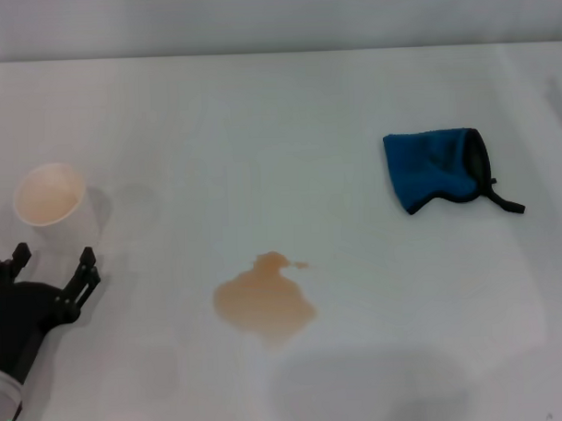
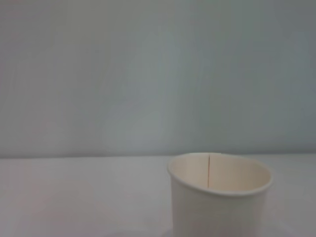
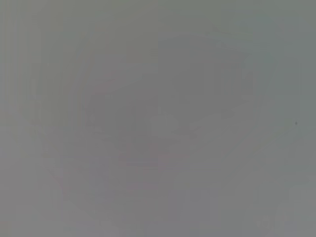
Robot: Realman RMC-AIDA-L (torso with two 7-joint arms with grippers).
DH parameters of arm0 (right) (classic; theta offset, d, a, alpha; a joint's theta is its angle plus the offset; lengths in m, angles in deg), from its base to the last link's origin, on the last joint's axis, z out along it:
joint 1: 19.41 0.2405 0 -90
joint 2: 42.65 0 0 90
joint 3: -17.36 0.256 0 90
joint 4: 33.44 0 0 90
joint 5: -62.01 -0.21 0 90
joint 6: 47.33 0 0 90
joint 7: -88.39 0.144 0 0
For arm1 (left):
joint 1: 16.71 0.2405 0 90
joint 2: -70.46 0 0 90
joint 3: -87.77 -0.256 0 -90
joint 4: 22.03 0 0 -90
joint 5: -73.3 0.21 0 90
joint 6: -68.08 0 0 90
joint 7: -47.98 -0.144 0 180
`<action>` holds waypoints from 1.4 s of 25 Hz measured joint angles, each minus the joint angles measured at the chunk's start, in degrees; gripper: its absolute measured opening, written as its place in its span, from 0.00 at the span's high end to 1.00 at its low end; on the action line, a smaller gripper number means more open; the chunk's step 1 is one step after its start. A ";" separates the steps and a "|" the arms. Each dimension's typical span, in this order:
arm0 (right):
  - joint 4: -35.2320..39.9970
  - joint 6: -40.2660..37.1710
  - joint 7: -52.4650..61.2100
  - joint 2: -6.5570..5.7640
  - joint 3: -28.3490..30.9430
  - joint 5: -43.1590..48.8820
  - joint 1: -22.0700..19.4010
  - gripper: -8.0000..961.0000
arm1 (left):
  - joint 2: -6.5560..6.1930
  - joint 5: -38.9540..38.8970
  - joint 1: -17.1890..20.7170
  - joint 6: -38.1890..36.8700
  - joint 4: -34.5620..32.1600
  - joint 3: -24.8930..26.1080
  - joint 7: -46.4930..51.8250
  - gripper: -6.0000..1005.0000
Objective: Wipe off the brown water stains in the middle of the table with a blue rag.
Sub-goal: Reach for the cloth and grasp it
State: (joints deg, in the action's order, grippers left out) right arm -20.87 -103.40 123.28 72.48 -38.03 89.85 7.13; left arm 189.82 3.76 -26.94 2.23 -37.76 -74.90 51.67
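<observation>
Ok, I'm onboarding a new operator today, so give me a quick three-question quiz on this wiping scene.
1. True or false: the blue rag lies on top of the brown water stains.
2. Which gripper shows in the head view? A) left B) right C) both
3. What stands on the table just beyond the left gripper?

Key:
1. False. The rag lies apart from the stains, farther back and toward the robot's right.
2. A. Only the left gripper shows, open, at the near left edge.
3. A white paper cup, upright; the left wrist view shows it close up.
</observation>
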 joint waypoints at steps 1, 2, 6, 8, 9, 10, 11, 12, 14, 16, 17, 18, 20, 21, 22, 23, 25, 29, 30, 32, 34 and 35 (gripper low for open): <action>0.00 -0.01 0.00 -0.01 0.02 -0.04 0.00 0.14 | 0.00 0.00 0.60 -0.67 -0.32 0.01 -0.03 0.13; 0.00 -0.01 0.00 -0.02 0.05 -0.07 0.00 0.14 | 0.01 0.00 1.41 -1.77 -0.76 0.01 -0.03 0.13; 0.00 0.02 0.23 -0.08 0.08 -0.04 0.00 0.14 | 0.02 -0.26 4.83 -9.03 -1.09 0.35 0.70 0.12; 0.00 0.19 0.39 -0.09 0.09 0.00 0.00 0.14 | 0.04 -0.27 5.49 -11.58 -1.11 0.40 1.81 0.12; 0.00 0.23 0.43 -0.09 0.07 0.02 0.00 0.14 | 0.04 -0.30 5.94 -13.35 -1.10 0.41 2.92 0.12; 0.00 0.25 0.46 -0.09 0.02 0.04 0.01 0.14 | 0.04 -0.30 5.94 -13.35 -1.10 0.41 2.92 0.12; 0.00 0.28 0.51 -0.08 -0.03 0.06 0.02 0.14 | 0.02 -0.34 6.10 -14.44 -1.04 0.42 3.88 0.13; 0.00 0.31 0.59 -0.09 -0.11 0.13 0.04 0.14 | -0.13 -0.56 6.41 -17.67 -0.62 0.46 6.87 0.13; 0.00 0.37 1.44 -0.10 -0.70 0.23 0.10 0.14 | -0.24 -0.69 6.51 -20.04 -0.09 0.50 9.08 0.13; 0.00 0.39 2.63 -0.14 -1.67 0.27 0.11 0.14 | -0.30 -0.79 6.50 -21.37 0.45 0.57 10.05 0.13; 0.29 0.44 4.93 -0.31 -3.97 0.28 0.10 0.14 | -0.35 -1.21 6.32 -23.24 1.58 1.03 10.98 0.13; 0.72 0.51 6.28 -0.47 -5.66 0.29 0.02 0.14 | -0.35 -1.54 6.22 -23.60 1.99 1.46 11.23 0.13; 2.52 0.59 9.56 -0.96 -9.93 0.35 -0.35 0.14 | -0.37 -2.29 5.98 -23.97 2.56 2.56 12.25 0.13; 3.44 0.61 11.06 -1.21 -11.60 0.40 -0.59 0.14 | -0.42 -3.10 5.70 -23.93 3.46 3.96 14.89 0.13; 4.83 0.60 12.98 -1.58 -13.80 0.62 -0.91 0.14 | -0.43 -3.23 5.61 -23.89 3.91 4.18 15.77 0.13; 6.46 0.62 15.06 -2.14 -16.07 1.22 -1.26 0.14 | -0.44 -3.42 5.54 -23.85 4.39 4.36 16.83 0.13; 9.84 1.02 20.89 -3.54 -19.51 4.19 -1.68 0.14 | -0.45 -3.66 5.35 -23.82 5.78 4.40 19.44 0.13; 17.28 2.36 36.06 -6.24 -21.43 16.97 -1.61 0.14 | -0.44 -3.72 5.41 -23.74 6.86 4.42 20.87 0.13; 19.34 2.50 40.03 -6.84 -21.43 20.75 -1.46 0.14 | -0.45 -3.73 5.50 -23.73 6.94 4.44 20.89 0.13; 23.06 2.61 46.92 -7.75 -21.31 27.87 -0.97 0.14 | -0.45 -3.75 5.61 -23.71 6.98 4.45 20.89 0.13; 26.98 2.42 54.56 -8.76 -21.22 35.67 0.11 0.14 | -0.44 -3.76 5.69 -23.70 7.00 4.46 20.89 0.13; 28.59 1.98 58.42 -9.35 -21.22 39.67 0.98 0.14 | -0.45 -3.77 5.72 -23.70 7.01 4.47 20.84 0.13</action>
State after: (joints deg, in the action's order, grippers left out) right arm 7.72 -101.42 181.70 63.14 -59.26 129.52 8.11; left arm 189.38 -0.01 -21.22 -21.47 -30.75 -70.43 72.51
